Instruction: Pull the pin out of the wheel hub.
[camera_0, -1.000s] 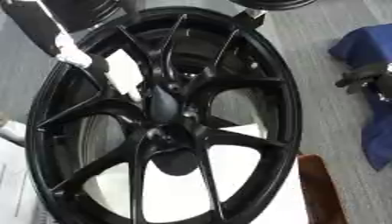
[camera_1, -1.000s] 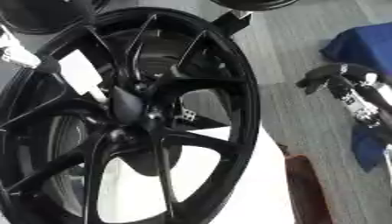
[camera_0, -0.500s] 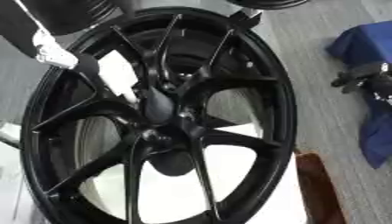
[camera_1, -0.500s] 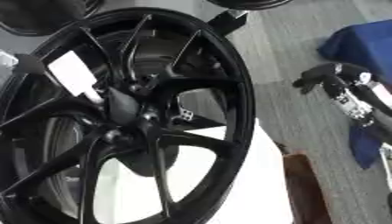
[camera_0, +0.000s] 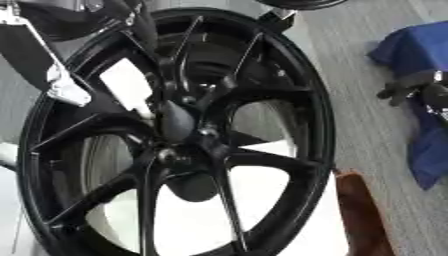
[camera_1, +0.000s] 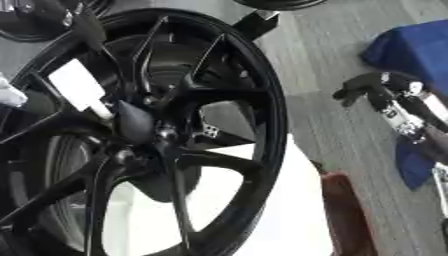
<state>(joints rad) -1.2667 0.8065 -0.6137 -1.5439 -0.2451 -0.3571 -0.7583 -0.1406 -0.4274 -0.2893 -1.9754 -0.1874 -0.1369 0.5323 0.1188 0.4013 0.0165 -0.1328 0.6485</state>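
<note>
A large black wheel hub (camera_0: 306, 125) with thin spokes fills the view and stands tilted. A white flat pin (camera_0: 127, 86) leans toward its dark centre (camera_0: 175, 122), with the narrow lower end by the middle. My left hand (camera_0: 66, 90) comes in from the upper left, over the rim and just left of the pin. Whether it touches the pin is unclear. My right hand (camera_1: 376, 89) hangs off to the right, away from the wheel, with its fingers relaxed and nothing in them.
A blue cloth (camera_0: 420, 50) lies on the grey floor at the right, behind my right hand. A reddish-brown object (camera_0: 359, 215) stands by the wheel's lower right rim. Part of another black wheel (camera_0: 297, 3) shows at the top edge. A white surface shows through the lower spokes.
The whole picture has shifted slightly. The left hand stays beside the pin, the pin keeps its place in the hub, and the right hand stays at the right.
</note>
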